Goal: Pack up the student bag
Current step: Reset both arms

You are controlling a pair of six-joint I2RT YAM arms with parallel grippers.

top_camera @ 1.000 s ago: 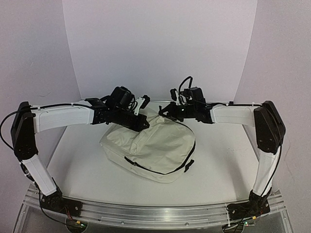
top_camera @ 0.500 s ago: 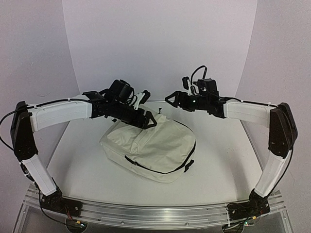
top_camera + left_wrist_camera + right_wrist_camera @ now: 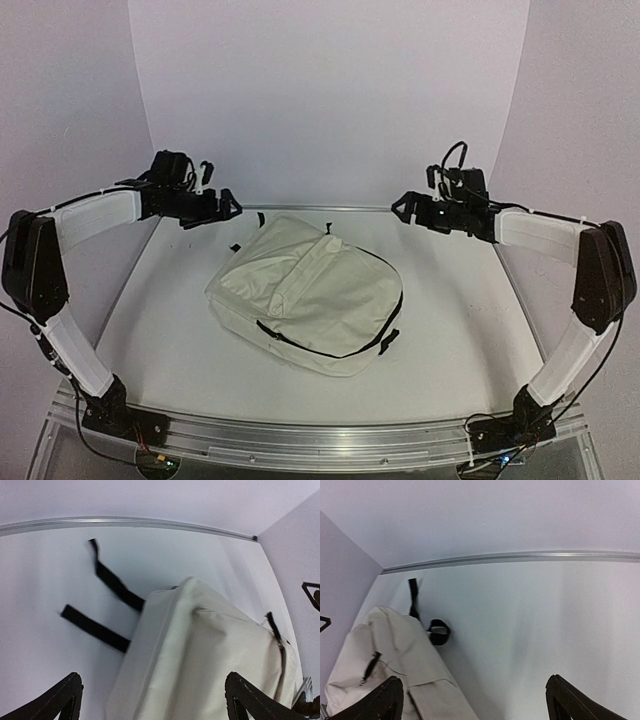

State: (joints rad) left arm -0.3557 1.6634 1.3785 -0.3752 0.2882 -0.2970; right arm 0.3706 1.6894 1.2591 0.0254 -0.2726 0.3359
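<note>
While the bag (image 3: 310,300) sits centre of the counter (image 3: 460,330), L hand (image 3: 228,207) and R hand (image 3: 402,207) hang wide, empty, toward its far corners. L wrist view shows two straps (image 3: 95,628) flat behind it; R wrist just one.

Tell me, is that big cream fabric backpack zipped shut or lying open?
Shut, it seems: the cream fabric backpack lies flat on the white table, its black zipper a thin closed line, no lining showing.

No readable txt, labels or nos. anywhere.
</note>
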